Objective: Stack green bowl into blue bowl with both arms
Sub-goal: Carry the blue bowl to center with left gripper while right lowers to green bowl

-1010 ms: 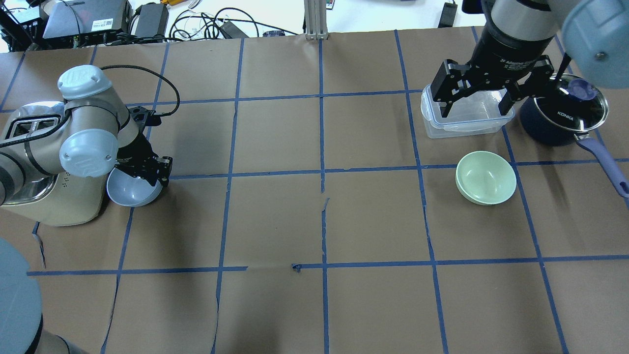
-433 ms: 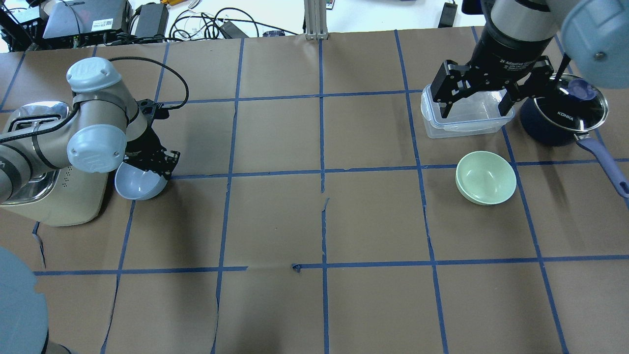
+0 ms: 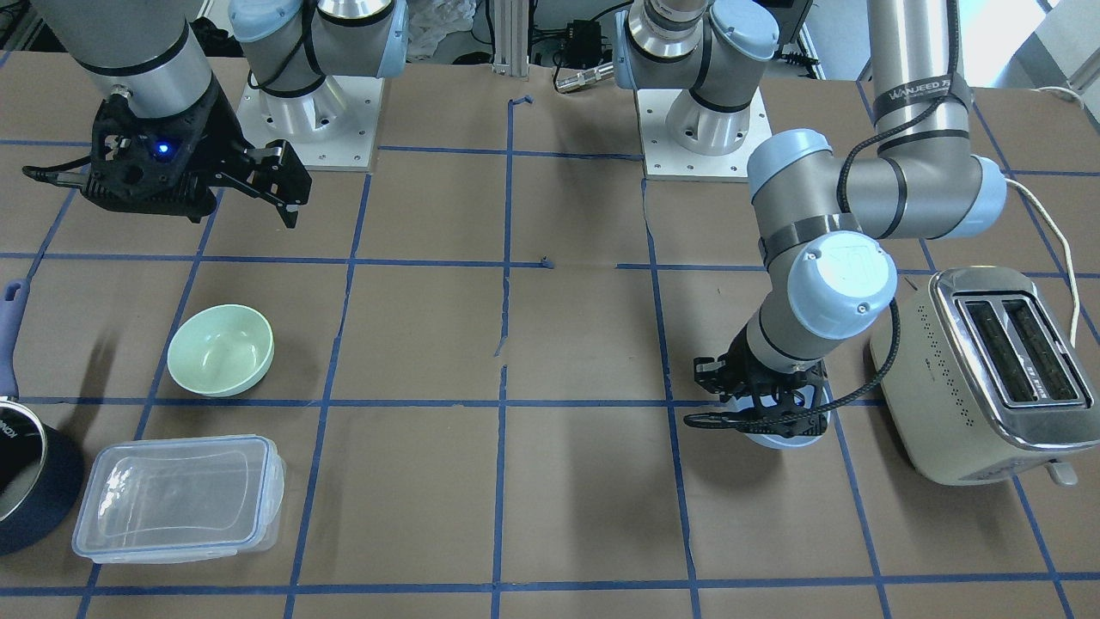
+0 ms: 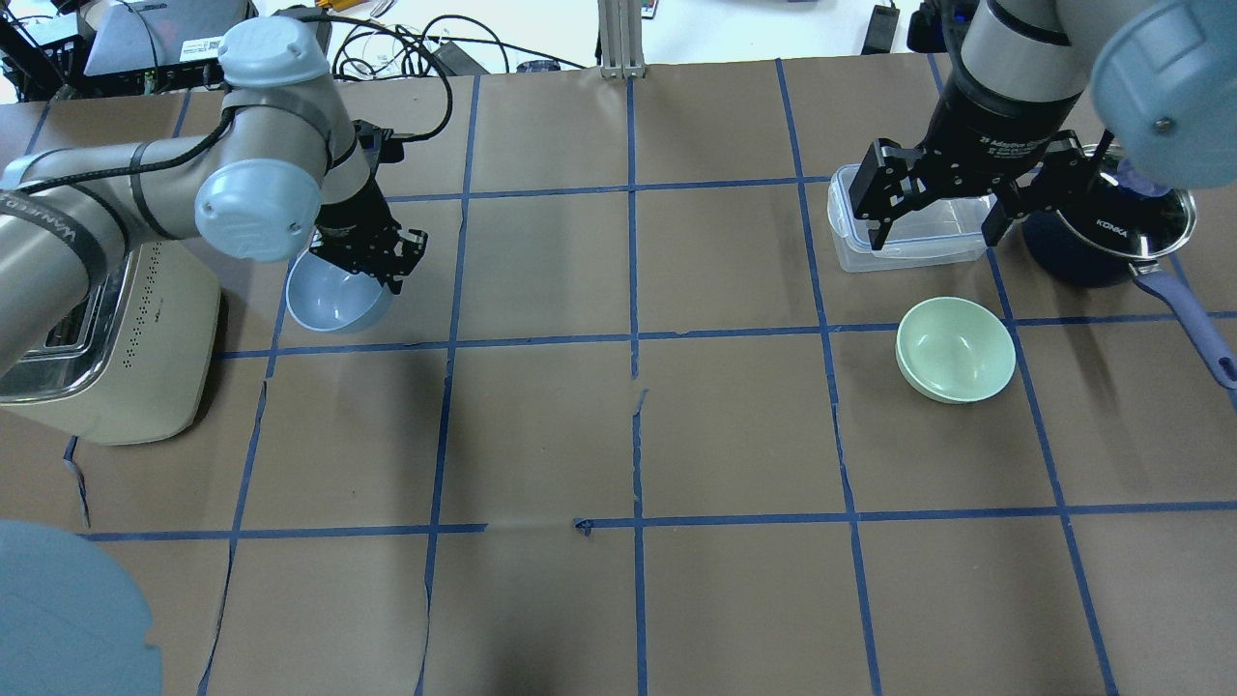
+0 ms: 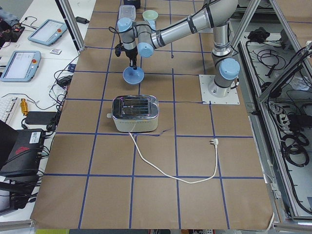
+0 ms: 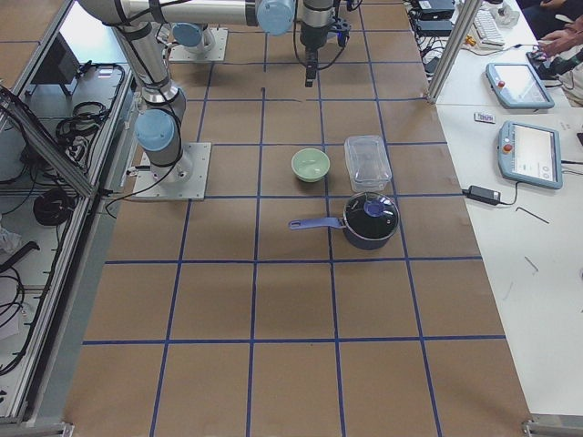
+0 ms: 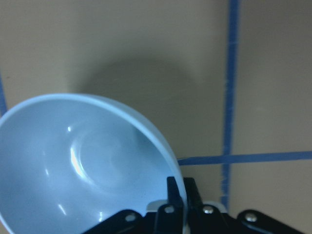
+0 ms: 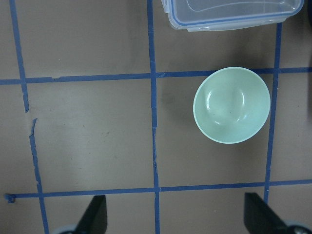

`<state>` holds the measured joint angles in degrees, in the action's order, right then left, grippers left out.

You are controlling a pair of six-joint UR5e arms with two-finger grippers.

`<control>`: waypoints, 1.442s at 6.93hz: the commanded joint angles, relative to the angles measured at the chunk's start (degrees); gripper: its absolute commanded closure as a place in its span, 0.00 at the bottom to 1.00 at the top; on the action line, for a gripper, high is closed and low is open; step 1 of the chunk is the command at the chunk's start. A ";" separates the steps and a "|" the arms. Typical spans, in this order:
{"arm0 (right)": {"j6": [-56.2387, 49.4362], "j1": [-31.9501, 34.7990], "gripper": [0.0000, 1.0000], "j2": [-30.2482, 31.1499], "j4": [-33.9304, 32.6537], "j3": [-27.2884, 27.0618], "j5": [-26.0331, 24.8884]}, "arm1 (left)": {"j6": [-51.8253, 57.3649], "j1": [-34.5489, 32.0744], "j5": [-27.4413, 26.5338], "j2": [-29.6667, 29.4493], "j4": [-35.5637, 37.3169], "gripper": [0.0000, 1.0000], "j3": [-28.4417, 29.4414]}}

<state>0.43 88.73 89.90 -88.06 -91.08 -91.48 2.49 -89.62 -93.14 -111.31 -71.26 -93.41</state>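
Note:
The pale blue bowl (image 4: 333,302) hangs tilted from my left gripper (image 4: 388,263), which is shut on its rim. The left wrist view shows the fingers (image 7: 176,201) pinching the rim of the blue bowl (image 7: 83,165), with its shadow on the paper beyond. In the front view the blue bowl (image 3: 786,438) sits mostly hidden under the left gripper (image 3: 765,413). The green bowl (image 4: 955,349) stands upright on the table at the right. My right gripper (image 4: 935,232) is open and empty, high above the table, short of the clear container.
A cream and steel toaster (image 4: 106,338) stands left of the blue bowl. A clear lidded container (image 4: 908,232) and a navy saucepan with glass lid (image 4: 1102,227) stand beyond the green bowl; the pan's handle (image 4: 1193,319) points toward the near edge.
My left arm has carried the blue bowl away from the toaster, farther from me and to the right. The right gripper has barely shifted; the green bowl has not moved.

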 commanded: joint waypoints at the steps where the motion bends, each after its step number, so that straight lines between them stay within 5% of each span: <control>1: -0.52 -0.58 0.00 -1.55 -0.71 -0.32 -0.80 | -9.92 -7.21 6.88 -2.84 -1.60 1.00 5.94; 5: -3.57 -4.24 0.00 -8.24 -17.38 -8.29 -2.30 | -25.32 -19.68 14.30 -8.91 6.11 1.00 7.89; 8: -5.09 -8.14 0.00 -12.18 -41.85 -22.78 -1.60 | -24.73 -23.85 13.43 -11.03 6.05 1.00 7.28; 9: -5.35 -8.14 0.00 -14.20 -44.54 -23.52 -1.60 | -24.64 -24.11 11.25 -11.20 6.04 0.17 7.02; 10: -5.35 -8.14 0.00 -15.18 -44.74 -23.61 -1.60 | -24.64 -24.11 9.23 -11.20 6.48 0.00 7.02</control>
<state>-4.76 80.66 76.41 -130.43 -113.68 -93.08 -22.22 -113.56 -81.63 -122.40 -65.10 -86.30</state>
